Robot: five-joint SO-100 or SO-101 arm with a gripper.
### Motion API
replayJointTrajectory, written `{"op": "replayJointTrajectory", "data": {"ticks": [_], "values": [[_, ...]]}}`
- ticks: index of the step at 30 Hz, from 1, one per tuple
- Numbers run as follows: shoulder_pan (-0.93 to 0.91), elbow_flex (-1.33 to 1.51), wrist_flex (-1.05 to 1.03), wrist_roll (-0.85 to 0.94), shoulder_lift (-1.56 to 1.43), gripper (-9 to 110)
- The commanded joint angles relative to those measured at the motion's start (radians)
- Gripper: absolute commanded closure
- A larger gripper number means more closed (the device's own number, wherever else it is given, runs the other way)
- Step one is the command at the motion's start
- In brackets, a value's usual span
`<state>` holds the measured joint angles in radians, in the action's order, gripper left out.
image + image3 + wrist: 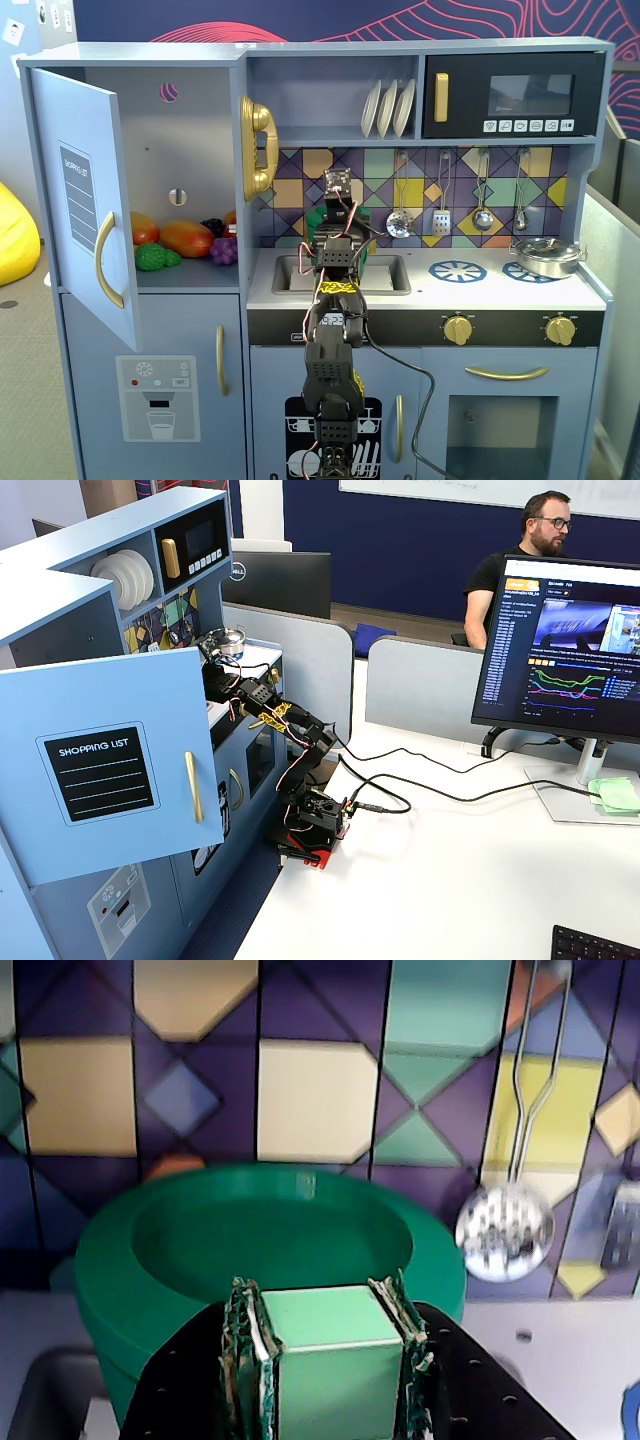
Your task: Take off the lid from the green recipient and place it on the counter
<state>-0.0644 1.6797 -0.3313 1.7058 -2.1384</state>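
Note:
In the wrist view my gripper (pixel 320 1305) is shut on a light green square block (pixel 325 1360), which looks like the lid's raised handle. The lid's flat disc is hidden beneath the fingers (pixel 245 1350). Just beyond stands the green recipient (pixel 270 1250), with its mouth open and its hollow inside showing. In a fixed view the arm reaches up over the sink (pixel 390 275), and the pot (pixel 372 258) peeks out beside it. The grey-white counter (pixel 500 292) runs to the right, and it also shows in the wrist view (pixel 560 1360).
A silver pan (pixel 545 257) sits on the right burner. A skimmer (pixel 505 1230) and other utensils hang on the tiled back wall. The sink basin edge (pixel 50 1400) lies at lower left. The left cupboard door (pixel 85 200) stands open.

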Motion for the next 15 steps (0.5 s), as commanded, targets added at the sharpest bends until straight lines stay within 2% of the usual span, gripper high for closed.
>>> {"op": "replayJointTrajectory", "data": {"ticks": [1,8,15], "values": [[0.014,-0.132,0.015,0.015,0.003,98],[-0.034,-0.192,0.015,0.031,-0.003,98],[-0.196,-0.192,-0.021,-0.005,-0.037,100]]}}
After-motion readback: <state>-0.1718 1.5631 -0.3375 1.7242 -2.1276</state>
